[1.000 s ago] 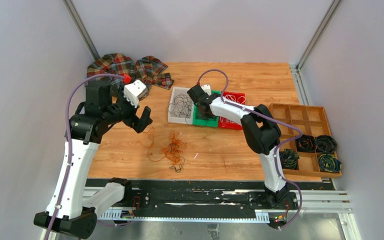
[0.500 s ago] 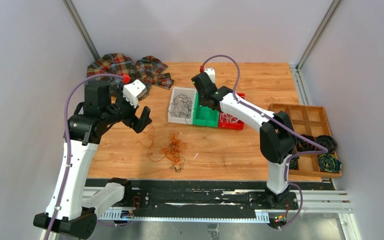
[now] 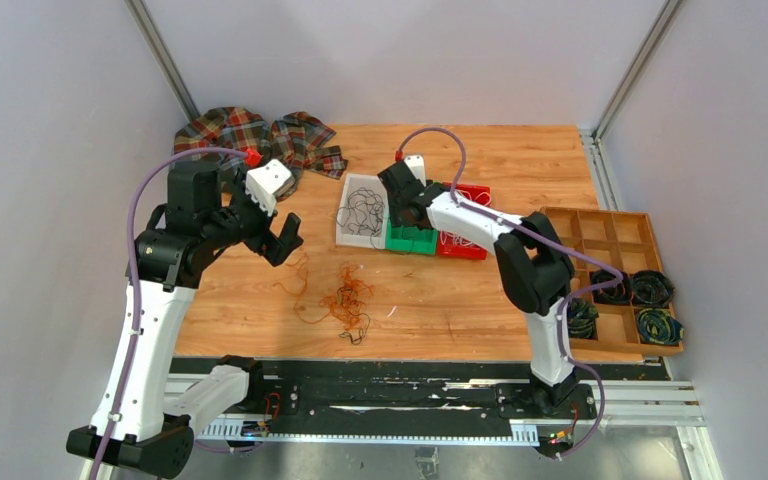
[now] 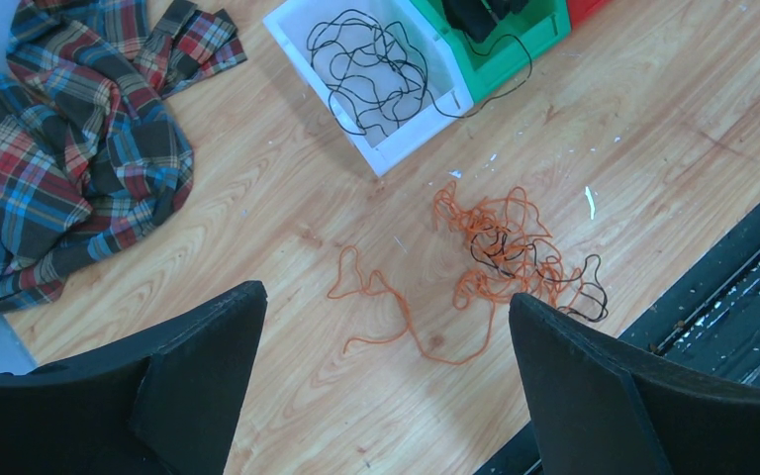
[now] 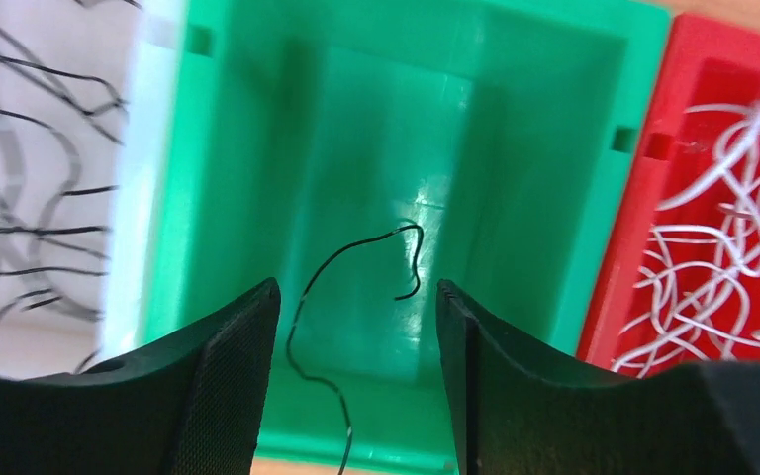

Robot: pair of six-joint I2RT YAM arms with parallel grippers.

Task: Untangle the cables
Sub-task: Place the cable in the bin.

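Observation:
A tangle of orange and black cables (image 3: 346, 300) (image 4: 510, 247) lies on the wooden table, with one orange strand (image 4: 396, 317) trailing off to its left. My left gripper (image 3: 285, 240) (image 4: 386, 294) hangs open above and left of that tangle, nothing between its fingers. Black cables (image 3: 362, 208) (image 4: 371, 69) fill a white bin (image 4: 396, 148). My right gripper (image 3: 405, 212) (image 5: 356, 297) is open over the green bin (image 3: 415, 242) (image 5: 544, 198). A single black cable (image 5: 356, 252) lies loose in that bin and drapes over its near rim, between the jaws but unpinched. White cables (image 5: 732, 247) lie in the red bin (image 3: 465, 245) (image 5: 653, 178).
A plaid cloth (image 3: 260, 135) (image 4: 59, 148) is bunched at the far left corner. A wooden divided tray (image 3: 600, 225) on the right holds dark rolled coils (image 3: 650, 290). A black rail (image 3: 380, 385) runs along the near table edge.
My right gripper has opened and let go of the black cable, which now rests in the green bin; the arm swung back over that bin. The left arm has stayed still.

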